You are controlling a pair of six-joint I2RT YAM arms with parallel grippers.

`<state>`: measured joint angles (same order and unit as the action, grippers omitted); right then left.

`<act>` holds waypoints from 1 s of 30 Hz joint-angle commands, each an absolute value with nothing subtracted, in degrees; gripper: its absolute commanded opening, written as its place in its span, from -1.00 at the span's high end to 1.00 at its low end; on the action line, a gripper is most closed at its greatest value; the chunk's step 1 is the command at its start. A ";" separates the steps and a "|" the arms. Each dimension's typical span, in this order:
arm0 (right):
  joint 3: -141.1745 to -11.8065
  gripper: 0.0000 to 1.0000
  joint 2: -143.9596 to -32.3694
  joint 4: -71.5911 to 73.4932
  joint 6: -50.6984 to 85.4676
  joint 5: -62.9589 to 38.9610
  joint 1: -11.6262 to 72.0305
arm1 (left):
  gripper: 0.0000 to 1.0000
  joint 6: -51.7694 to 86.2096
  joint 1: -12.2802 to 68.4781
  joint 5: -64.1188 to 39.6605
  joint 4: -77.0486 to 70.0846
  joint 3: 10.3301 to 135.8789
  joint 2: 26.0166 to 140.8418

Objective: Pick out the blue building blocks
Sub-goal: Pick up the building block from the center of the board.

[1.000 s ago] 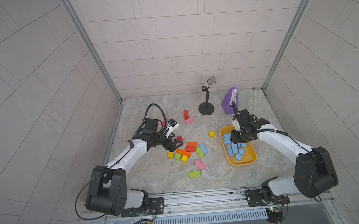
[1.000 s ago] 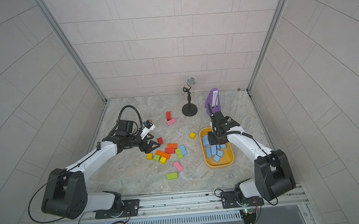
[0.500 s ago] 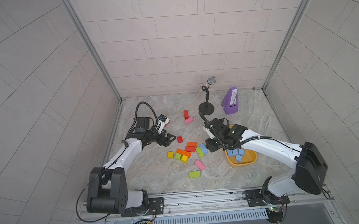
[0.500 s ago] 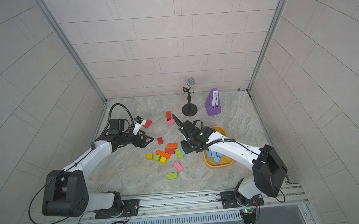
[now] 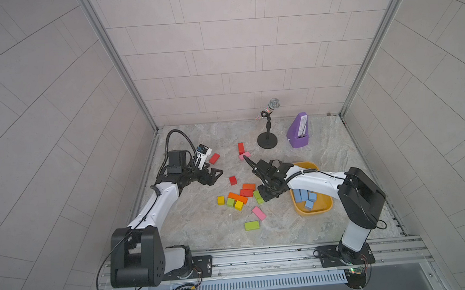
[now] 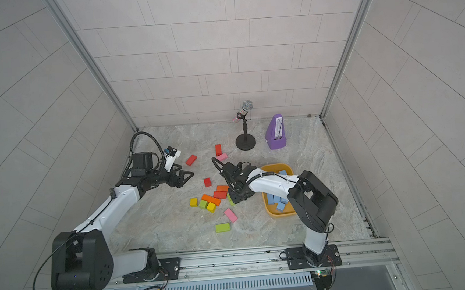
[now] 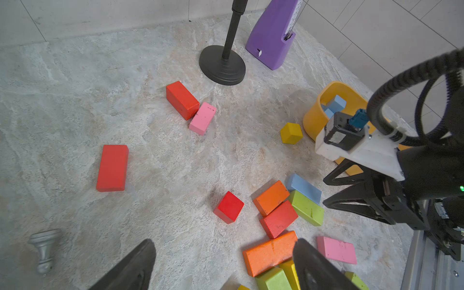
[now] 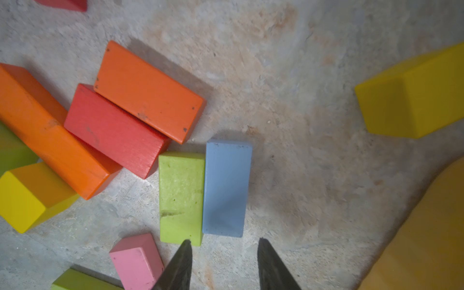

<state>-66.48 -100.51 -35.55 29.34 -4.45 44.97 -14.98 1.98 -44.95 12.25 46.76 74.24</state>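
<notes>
Pale tiled walls close in a stone-patterned counter strewn with coloured blocks. One blue building block lies flat on it, its long side touching a green block. In both top views this block is hidden beneath the right tool and its wrist; only the wrist views show it.

The right tool hangs low just off the block's short end with its jaws partly apart and nothing between them. Only the dark tips show in the right wrist view, and one tip overlaps the end of the green block; whether it touches cannot be told.

The other blue building blocks lie heaped in a yellow tray. The right arm crosses over the tray, so their number cannot be made out. In the right wrist view the tray is only a blurred yellow edge, cut off at the frame corner.

The left tool hovers wide open and empty, well apart from the cluster. Its own camera shows just the two tips. A small silver pawn-shaped piece lies on its side on the counter.
</notes>
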 commanded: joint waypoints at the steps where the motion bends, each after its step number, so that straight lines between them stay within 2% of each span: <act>1: -65.19 0.09 -101.79 -34.13 31.62 -5.10 45.09 | -0.81 -15.07 1.60 -46.05 11.51 46.27 73.79; 19: -70.89 0.08 -109.05 -34.19 28.01 -3.76 41.43 | -0.80 -15.45 1.50 -46.00 11.78 46.31 74.05; 30: -66.74 0.11 -104.96 -34.32 27.72 -4.10 37.97 | -0.80 -15.29 1.48 -46.67 11.78 46.41 74.98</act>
